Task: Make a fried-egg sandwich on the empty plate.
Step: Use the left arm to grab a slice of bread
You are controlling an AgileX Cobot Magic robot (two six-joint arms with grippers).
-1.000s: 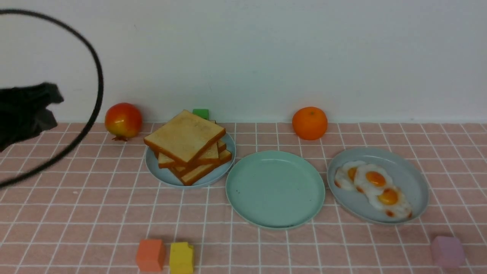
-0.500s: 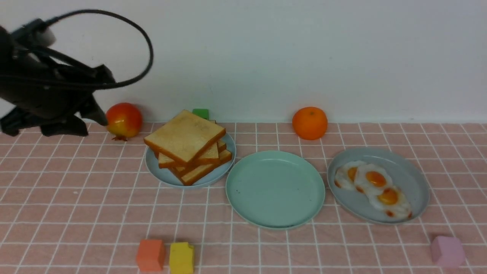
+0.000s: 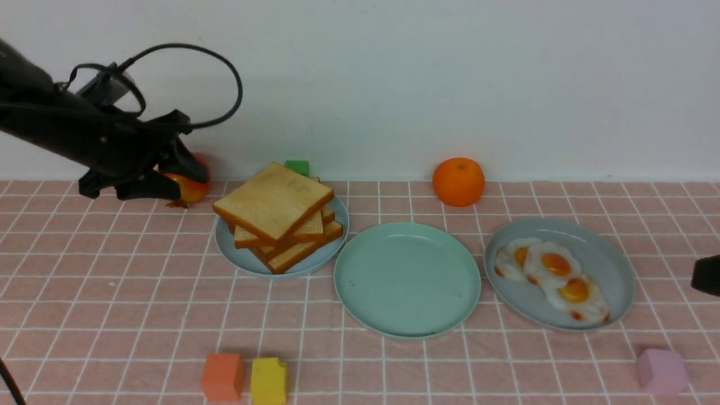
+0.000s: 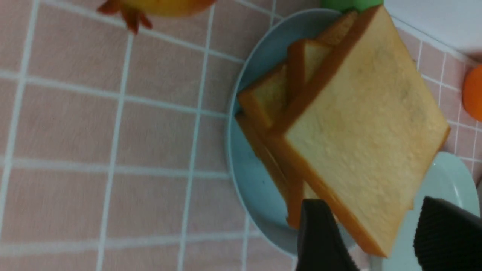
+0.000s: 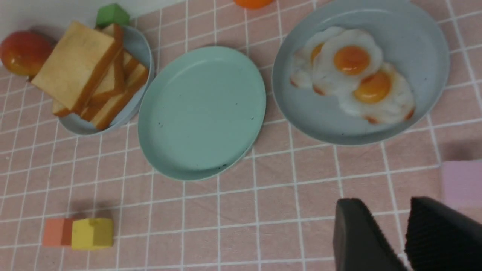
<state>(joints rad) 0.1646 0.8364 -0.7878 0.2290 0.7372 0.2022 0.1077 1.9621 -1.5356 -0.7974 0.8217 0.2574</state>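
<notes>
The step in hand was judged to be the fetching of the first toast slice. The left gripper [image 3: 184, 188] hung just in front of the pomegranate [image 5: 24, 52], short of the toast stack [image 3: 278, 214] on its pale blue plate [image 3: 239, 260]. Its jaws stood well apart and nothing was held between them. The mint-green plate [image 3: 408, 278] lay bare between the toast plate and the grey-blue plate [image 3: 610, 253] of fried eggs [image 3: 554, 270], so no part of the sandwich had been built. For a clean pick, only the top slice, which lay askew over the others, would best be taken. The jaws should be brought over one free crust edge and closed on that slice alone, so that the lower slices were not dragged off their plate. The slice should be lifted clear before being carried sideways, then set flat in the middle of the mint-green plate, where an egg could be laid on it. The right gripper [image 5: 391, 210], near the lilac block [image 5: 461, 180], was seen with a narrow empty gap between its jaws; it was best kept clear until the egg was wanted.
</notes>
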